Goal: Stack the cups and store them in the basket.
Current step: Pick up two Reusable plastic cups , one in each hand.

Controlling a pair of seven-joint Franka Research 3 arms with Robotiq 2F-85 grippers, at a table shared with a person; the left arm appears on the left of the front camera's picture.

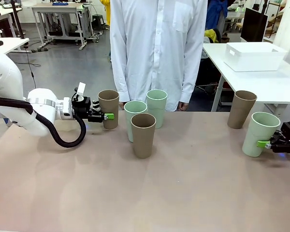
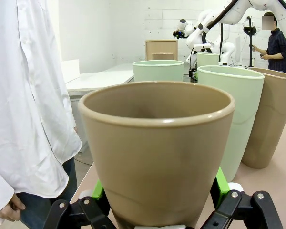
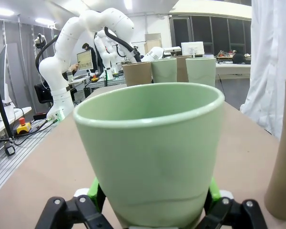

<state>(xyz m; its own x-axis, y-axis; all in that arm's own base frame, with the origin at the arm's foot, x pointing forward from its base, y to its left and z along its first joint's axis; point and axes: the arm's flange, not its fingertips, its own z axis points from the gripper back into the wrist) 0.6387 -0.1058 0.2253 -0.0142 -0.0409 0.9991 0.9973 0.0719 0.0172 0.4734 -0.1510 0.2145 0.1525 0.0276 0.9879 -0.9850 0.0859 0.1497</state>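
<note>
On my left gripper (image 1: 108, 116) I see the jaws clamped on a tall tan-brown matte tumbler (image 1: 108, 107); on my right gripper (image 1: 266, 144), on a pale mint-green matte tumbler (image 1: 261, 133).

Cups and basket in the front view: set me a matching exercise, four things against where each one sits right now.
Things:
1. leftmost tan cup
2. rightmost mint cup
3. nearest tan cup
4. basket

Places:
A. on the white table at far right
B. gripped by the right tool
C. standing free on the brown table, in front of two mint cups
D. gripped by the left tool

Pairs: 1-D, 2-B, 3-C, 4-A
</note>
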